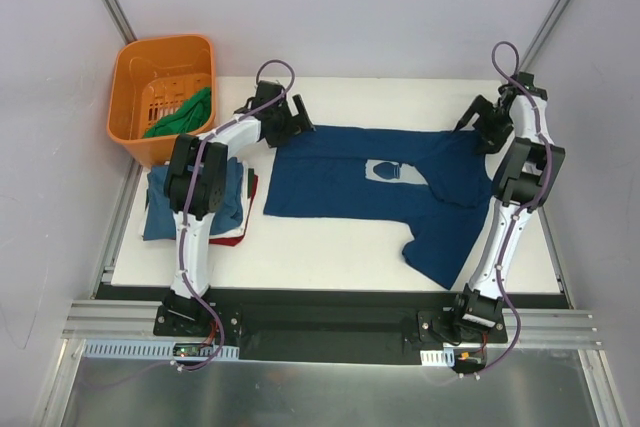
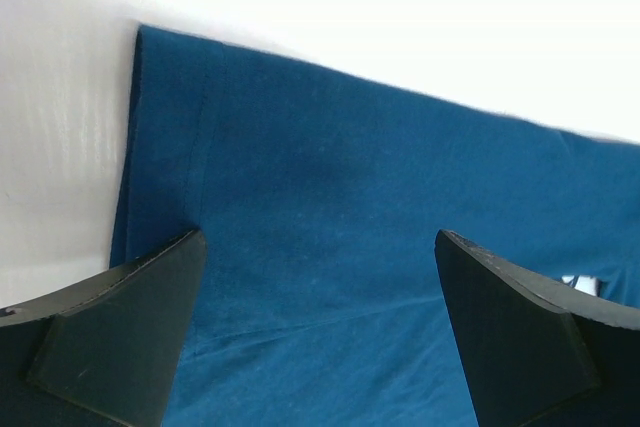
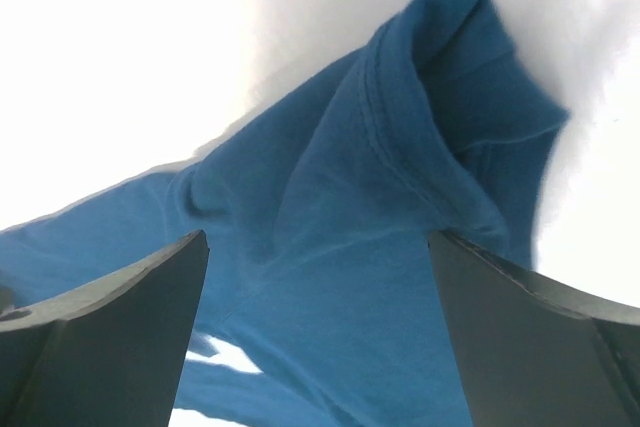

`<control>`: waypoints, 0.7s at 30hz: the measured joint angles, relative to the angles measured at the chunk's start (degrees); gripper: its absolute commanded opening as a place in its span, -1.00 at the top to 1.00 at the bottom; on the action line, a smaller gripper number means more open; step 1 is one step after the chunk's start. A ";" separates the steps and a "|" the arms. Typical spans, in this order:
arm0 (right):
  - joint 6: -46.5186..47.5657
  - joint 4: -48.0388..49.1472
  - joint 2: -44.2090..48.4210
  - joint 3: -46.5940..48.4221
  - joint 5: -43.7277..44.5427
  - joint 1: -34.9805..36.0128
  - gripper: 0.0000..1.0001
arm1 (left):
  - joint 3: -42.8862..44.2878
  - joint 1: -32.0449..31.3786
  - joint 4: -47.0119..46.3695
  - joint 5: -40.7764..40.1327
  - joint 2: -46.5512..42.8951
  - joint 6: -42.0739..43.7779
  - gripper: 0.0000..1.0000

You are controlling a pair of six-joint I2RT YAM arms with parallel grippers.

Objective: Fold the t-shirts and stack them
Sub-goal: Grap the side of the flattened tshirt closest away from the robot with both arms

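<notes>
A blue t-shirt (image 1: 340,182) with a small pale chest print (image 1: 390,170) lies spread on the white table, its right side rumpled and one part hanging toward the front. My left gripper (image 1: 293,125) is open just above the shirt's far left corner, which shows between its jaws in the left wrist view (image 2: 330,147). My right gripper (image 1: 480,127) is open over the shirt's bunched far right end (image 3: 400,147). Neither gripper holds cloth. A folded stack (image 1: 160,209) lies at the left, blue on top with a red edge (image 1: 232,239) beneath.
An orange plastic basket (image 1: 125,77) stands at the back left off the table's corner, with a green shirt (image 1: 185,112) in it. The left arm reaches over the folded stack. White enclosure walls stand behind and at both sides.
</notes>
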State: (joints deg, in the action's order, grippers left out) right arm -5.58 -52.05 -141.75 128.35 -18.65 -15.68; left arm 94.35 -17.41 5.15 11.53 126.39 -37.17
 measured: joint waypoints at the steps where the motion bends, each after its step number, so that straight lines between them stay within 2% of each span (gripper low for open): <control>1: 0.76 0.24 0.33 -0.24 0.79 0.24 -0.93 | 0.00 -0.20 0.35 -0.09 -0.26 0.15 -0.99; 4: 3.32 1.42 5.05 -4.94 4.26 1.66 -0.93 | -0.48 -1.07 2.64 -0.59 -2.69 0.81 -0.99; 7: 5.14 1.75 15.85 -13.99 8.00 4.26 -0.93 | -4.13 -2.99 4.44 -2.75 -10.19 2.32 -0.99; 15: 6.12 6.16 61.48 -40.46 20.50 14.86 -0.93 | -21.27 -13.33 4.20 -10.05 -44.24 7.39 -0.99; 18: 4.37 8.07 76.72 -51.54 22.99 15.08 -0.93 | -29.14 -15.17 4.20 -11.37 -54.95 7.72 -0.98; 21: 2.25 7.65 88.65 -62.55 24.26 14.80 -0.93 | -36.54 -15.13 5.29 -12.72 -62.01 7.28 -0.99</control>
State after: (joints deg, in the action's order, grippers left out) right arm -3.33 -44.40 -53.10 65.80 5.61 -0.89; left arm 57.80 -32.53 10.44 -1.19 64.38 -29.89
